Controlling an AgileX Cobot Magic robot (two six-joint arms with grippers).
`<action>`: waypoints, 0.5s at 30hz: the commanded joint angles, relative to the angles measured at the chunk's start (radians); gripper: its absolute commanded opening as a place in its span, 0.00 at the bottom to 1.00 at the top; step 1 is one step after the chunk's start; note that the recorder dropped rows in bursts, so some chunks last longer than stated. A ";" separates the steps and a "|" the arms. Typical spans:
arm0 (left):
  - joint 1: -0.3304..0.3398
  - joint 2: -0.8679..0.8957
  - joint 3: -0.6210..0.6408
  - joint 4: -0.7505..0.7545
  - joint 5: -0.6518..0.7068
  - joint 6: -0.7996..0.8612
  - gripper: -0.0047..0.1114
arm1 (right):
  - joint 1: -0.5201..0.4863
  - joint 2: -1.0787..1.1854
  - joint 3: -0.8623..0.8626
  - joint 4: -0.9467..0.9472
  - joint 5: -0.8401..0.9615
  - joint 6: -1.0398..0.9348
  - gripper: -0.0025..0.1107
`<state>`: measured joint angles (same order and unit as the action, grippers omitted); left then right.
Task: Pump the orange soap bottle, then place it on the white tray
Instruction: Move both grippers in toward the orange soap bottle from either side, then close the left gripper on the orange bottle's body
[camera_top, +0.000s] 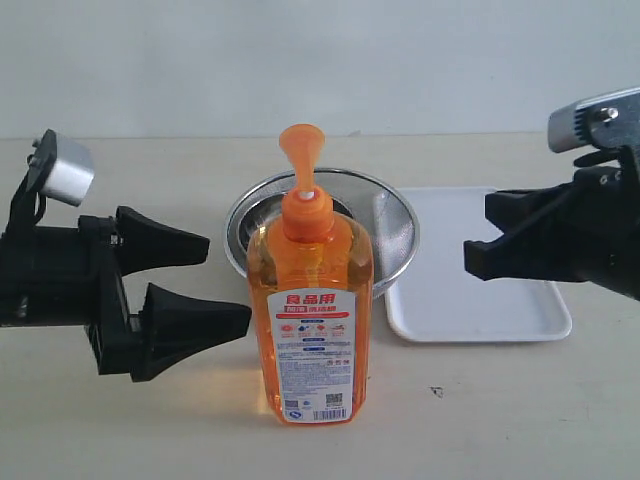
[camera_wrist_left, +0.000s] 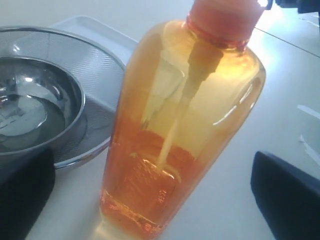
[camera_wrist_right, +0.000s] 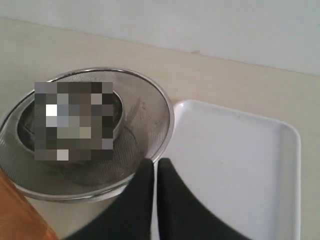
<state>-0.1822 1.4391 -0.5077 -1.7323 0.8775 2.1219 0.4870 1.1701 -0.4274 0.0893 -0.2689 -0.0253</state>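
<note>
Two nested steel bowls (camera_top: 395, 225) sit beyond the left hand (camera_top: 229, 280); the white tray (camera_top: 470, 300) lies ahead of the right hand (camera_wrist_right: 154, 167). The left hand gapes wide, and the upright orange soap bottle (camera_top: 310, 300) stands on the bench (camera_top: 500, 400) just beyond its fingertips, ungripped. The right hand is clenched and empty.

Hidden bits
Pixel block masks the inner bowl (camera_wrist_right: 120, 117); left wrist view crops the bottle (camera_wrist_left: 185, 125) at its neck; label (camera_top: 310, 350) print unreadable.
</note>
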 joint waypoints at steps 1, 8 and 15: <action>-0.022 0.026 -0.016 -0.012 0.021 0.010 0.90 | 0.001 0.059 -0.029 -0.032 -0.016 0.001 0.02; -0.075 0.149 -0.113 -0.012 0.021 0.010 0.90 | 0.001 0.075 -0.042 -0.203 -0.009 0.135 0.02; -0.083 0.222 -0.176 -0.012 0.131 0.010 0.90 | 0.095 0.075 -0.042 -0.615 -0.028 0.385 0.02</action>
<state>-0.2531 1.6438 -0.6621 -1.7349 0.9365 2.1255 0.5324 1.2443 -0.4661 -0.3696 -0.2695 0.2927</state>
